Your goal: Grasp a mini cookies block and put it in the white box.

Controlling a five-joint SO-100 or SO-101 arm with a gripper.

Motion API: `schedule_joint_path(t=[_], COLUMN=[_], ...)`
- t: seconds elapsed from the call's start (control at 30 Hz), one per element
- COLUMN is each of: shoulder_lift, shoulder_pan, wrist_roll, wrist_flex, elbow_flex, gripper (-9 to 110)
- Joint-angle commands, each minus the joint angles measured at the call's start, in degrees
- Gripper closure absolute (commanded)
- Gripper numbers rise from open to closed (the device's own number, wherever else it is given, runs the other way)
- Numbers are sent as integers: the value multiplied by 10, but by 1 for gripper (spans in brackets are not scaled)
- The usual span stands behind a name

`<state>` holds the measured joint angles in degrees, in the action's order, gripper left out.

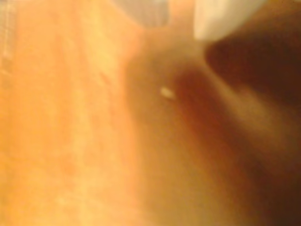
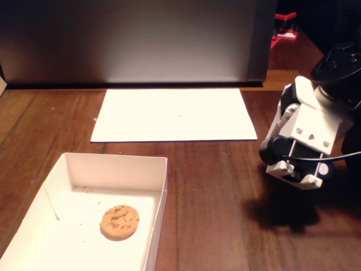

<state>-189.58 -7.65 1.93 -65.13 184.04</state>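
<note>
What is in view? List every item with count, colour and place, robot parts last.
box: one, white, front left of the fixed view, on the table.
cookie: one, brown with dark chips, lying flat inside the box.
paper: one sheet, white, flat on the table behind the box.
panel: one, grey, upright behind the paper.
red object: one, top right background, too small to identify.
table: one, dark brown wood.
arm: one, white and black, right edge of the fixed view, above the table.
tool: fingertips not clear in either view; the wrist view is a blur.
</note>
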Motion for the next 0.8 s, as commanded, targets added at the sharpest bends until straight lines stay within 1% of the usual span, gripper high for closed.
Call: schedule_joint_path(t=[0.0, 0.77], shoulder_lift=[-40, -40], shoulder_pan=[4, 4], wrist_roll=[-4, -15], wrist_flex=[-11, -14], elbow_flex=[-9, -10], gripper=[101, 101])
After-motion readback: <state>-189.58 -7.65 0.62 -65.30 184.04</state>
